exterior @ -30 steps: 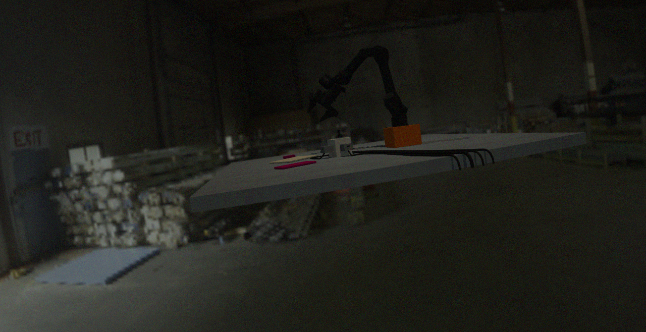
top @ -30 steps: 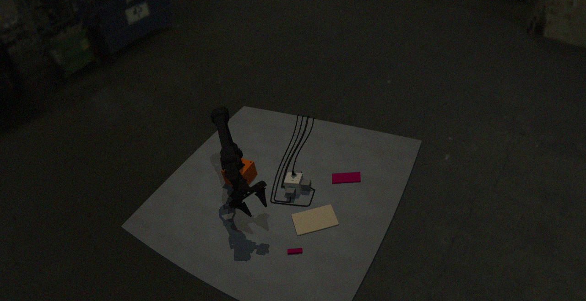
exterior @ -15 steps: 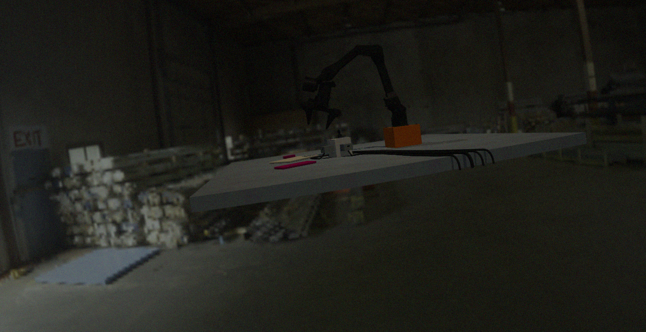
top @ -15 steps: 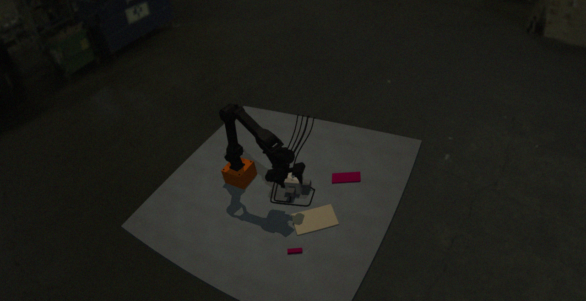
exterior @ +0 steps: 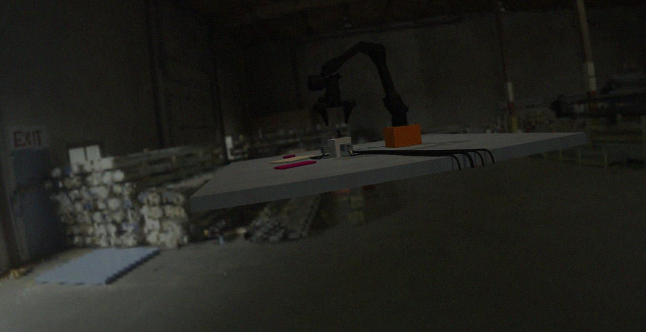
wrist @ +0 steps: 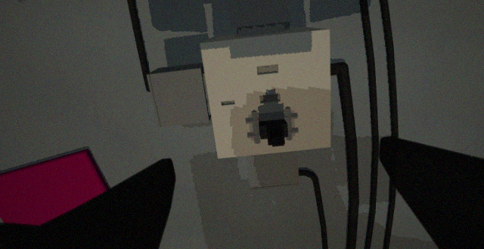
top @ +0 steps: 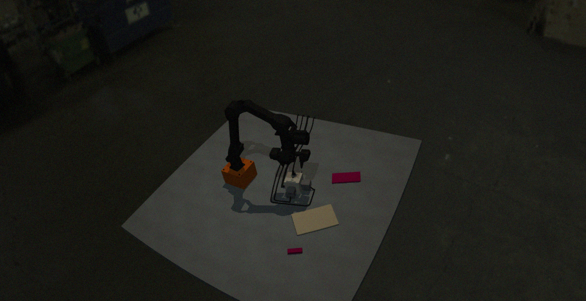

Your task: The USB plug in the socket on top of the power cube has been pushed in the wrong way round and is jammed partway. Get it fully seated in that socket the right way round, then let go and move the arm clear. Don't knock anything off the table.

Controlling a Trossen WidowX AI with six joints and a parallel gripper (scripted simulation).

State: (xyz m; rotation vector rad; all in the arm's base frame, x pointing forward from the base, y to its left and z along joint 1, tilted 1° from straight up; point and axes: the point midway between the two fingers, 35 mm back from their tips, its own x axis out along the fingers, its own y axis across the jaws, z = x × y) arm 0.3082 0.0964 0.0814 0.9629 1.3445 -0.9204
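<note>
The pale power cube (top: 292, 180) (exterior: 334, 149) (wrist: 310, 124) stands on the table. The black USB plug (top: 293, 174) (exterior: 339, 134) (wrist: 273, 128) stands up from its top; its depth and which way round it sits cannot be told. Two slots show bare on the top, a wider one (wrist: 268, 69) and a small one (wrist: 228, 102). My gripper (exterior: 336, 124) (wrist: 277, 158) is open and empty, pointing down above the cube. In the wrist view its fingertips lie wide to either side of the plug and nearer the picture's bottom.
A grey block (top: 305, 184) (wrist: 179, 98) juts from the cube's side. Black cables (top: 272, 188) (wrist: 352, 158) run beside it and over the table edge. A magenta slab (top: 346, 177) (exterior: 294, 165) (wrist: 49, 188), cream board (top: 314, 219) and small magenta bar (top: 294, 250) lie around.
</note>
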